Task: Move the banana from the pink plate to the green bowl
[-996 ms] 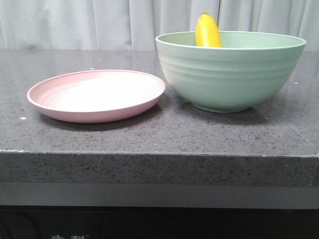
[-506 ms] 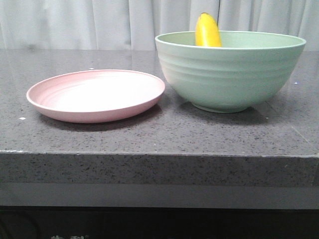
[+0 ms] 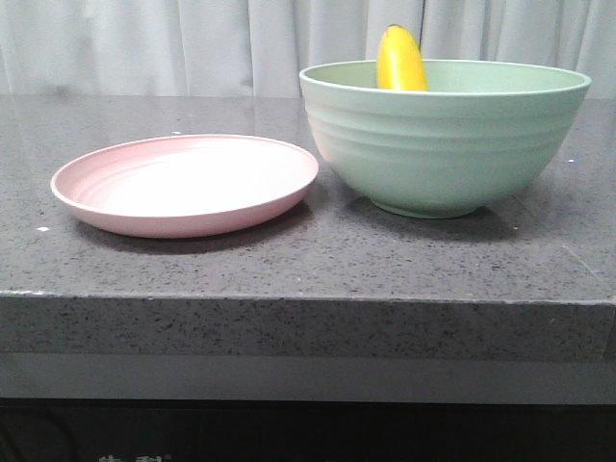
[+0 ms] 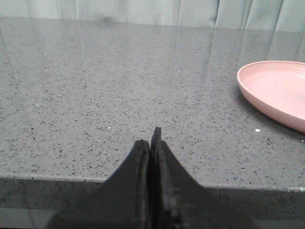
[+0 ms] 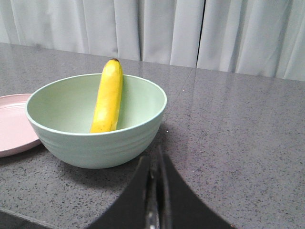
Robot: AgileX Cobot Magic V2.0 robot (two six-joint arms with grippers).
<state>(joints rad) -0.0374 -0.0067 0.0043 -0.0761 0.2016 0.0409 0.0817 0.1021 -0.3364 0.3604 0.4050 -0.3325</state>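
The yellow banana [image 3: 401, 60] leans upright inside the mint-green bowl [image 3: 445, 144] at the right of the counter, its tip above the rim. It also shows in the right wrist view [image 5: 108, 98], inside the bowl [image 5: 95, 143]. The pink plate [image 3: 186, 183] lies empty to the bowl's left, and its edge shows in the left wrist view [image 4: 276, 93]. My left gripper [image 4: 151, 138] is shut and empty, low by the counter's front edge, left of the plate. My right gripper [image 5: 155, 155] is shut and empty, to the right of the bowl. Neither gripper shows in the front view.
The dark speckled stone counter [image 3: 289, 269] has a front edge near both grippers. White curtains [image 3: 192, 38] hang behind it. A strip of plate [image 5: 12, 124] shows beside the bowl in the right wrist view.
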